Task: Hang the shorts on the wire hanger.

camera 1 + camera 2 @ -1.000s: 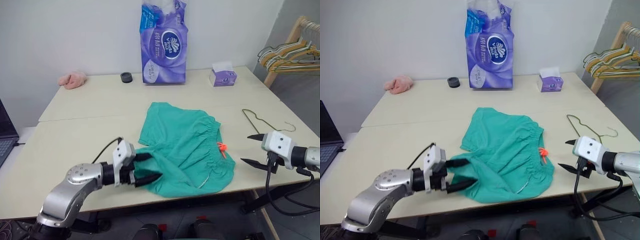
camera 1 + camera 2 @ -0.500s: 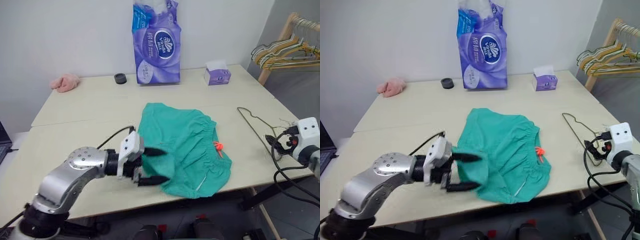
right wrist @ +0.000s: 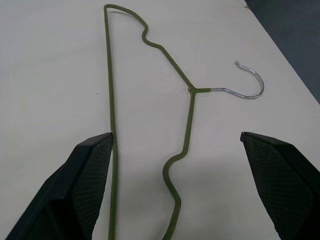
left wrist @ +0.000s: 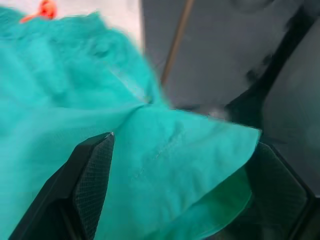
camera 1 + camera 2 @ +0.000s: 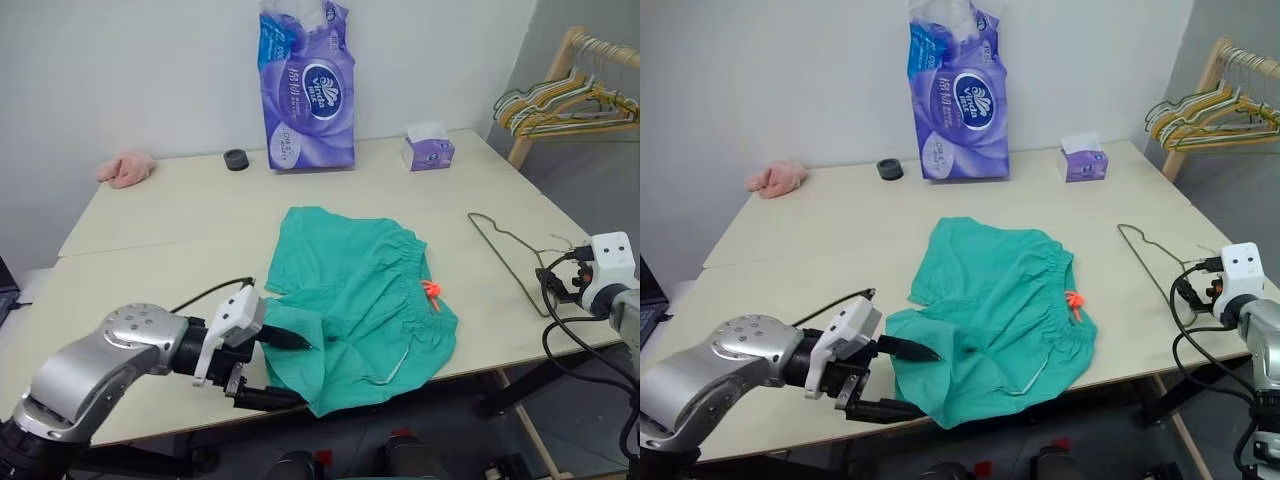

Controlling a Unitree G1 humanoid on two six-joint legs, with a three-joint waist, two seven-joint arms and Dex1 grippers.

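Observation:
The teal-green shorts point(image 5: 360, 295) lie spread on the table's near middle, orange-red tag point(image 5: 432, 291) toward the right. Their near-left hem point(image 4: 175, 150) reaches the table's front edge. My left gripper point(image 5: 303, 372) is open there, one finger point(image 5: 285, 338) above the cloth and the other under it, and the hem hangs loose between them. The wire hanger point(image 5: 505, 255) lies flat on the table right of the shorts, hook point(image 3: 250, 85) toward the right edge. My right gripper point(image 3: 175, 135) is open just above it, a finger on either side of the hanger's body.
At the back of the table stand a tall purple tissue pack point(image 5: 305, 85), a small purple tissue box point(image 5: 428, 152), a black ring point(image 5: 236, 159) and a pink cloth point(image 5: 125, 168). A wooden rack with bunched hangers point(image 5: 570, 95) stands off the far right corner.
My left gripper has drawn back toward the front edge and rolled so its fingers sit one over the other at the hem. My right gripper swung out to the right, over the hanger.

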